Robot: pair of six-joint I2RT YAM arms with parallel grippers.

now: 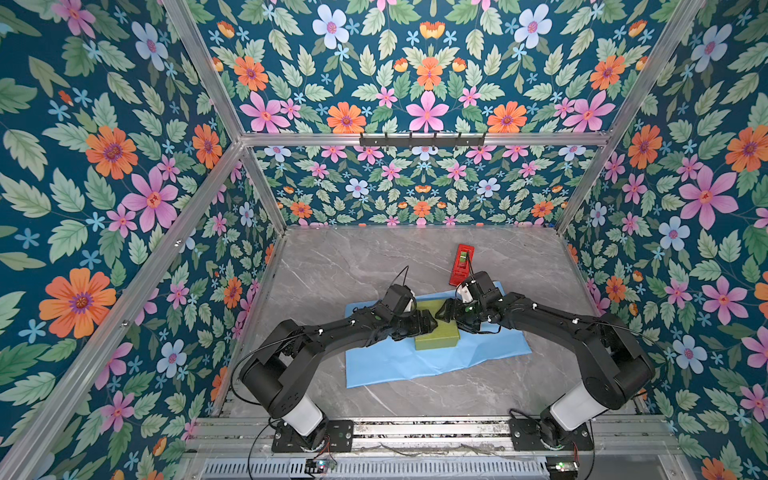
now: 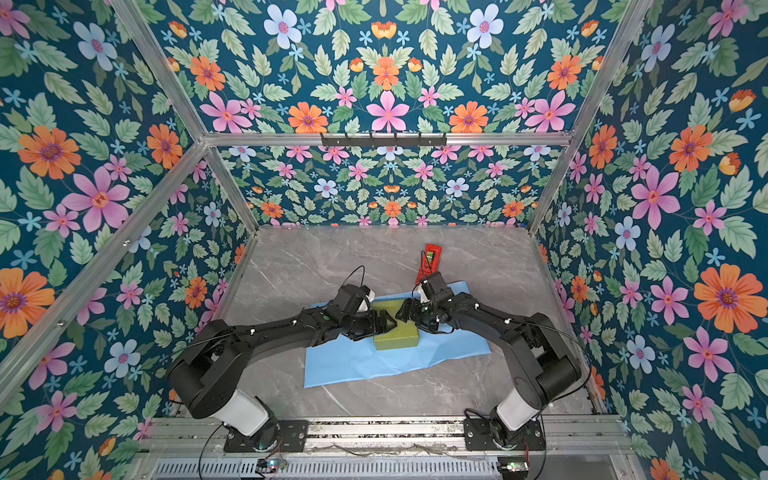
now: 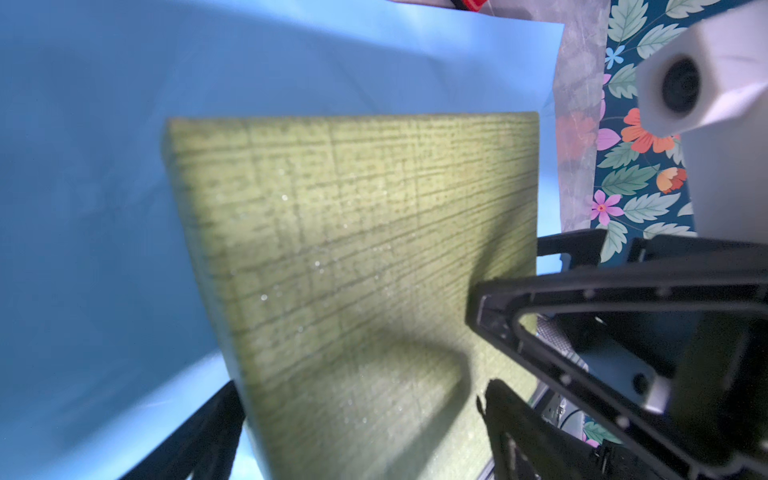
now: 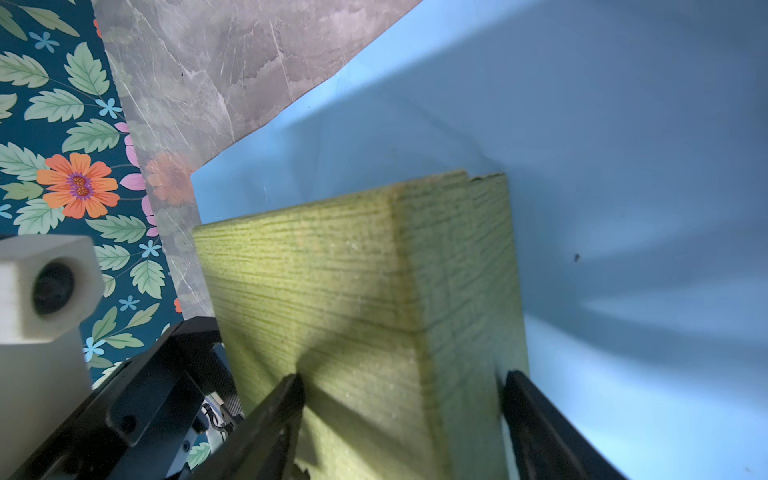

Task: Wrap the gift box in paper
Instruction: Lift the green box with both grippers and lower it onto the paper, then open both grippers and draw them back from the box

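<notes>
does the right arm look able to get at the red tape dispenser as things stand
Probably yes: the tape dispenser stands on the table just beyond the right end effector, and nothing lies between them.

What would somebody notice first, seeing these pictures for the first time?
Probably the loud floral walls all round the cell. Next, the green box sitting on blue paper in the middle of the grey marble table, with the black left arm and right arm meeting over it from either side. A red tape dispenser lies farther back.
</notes>
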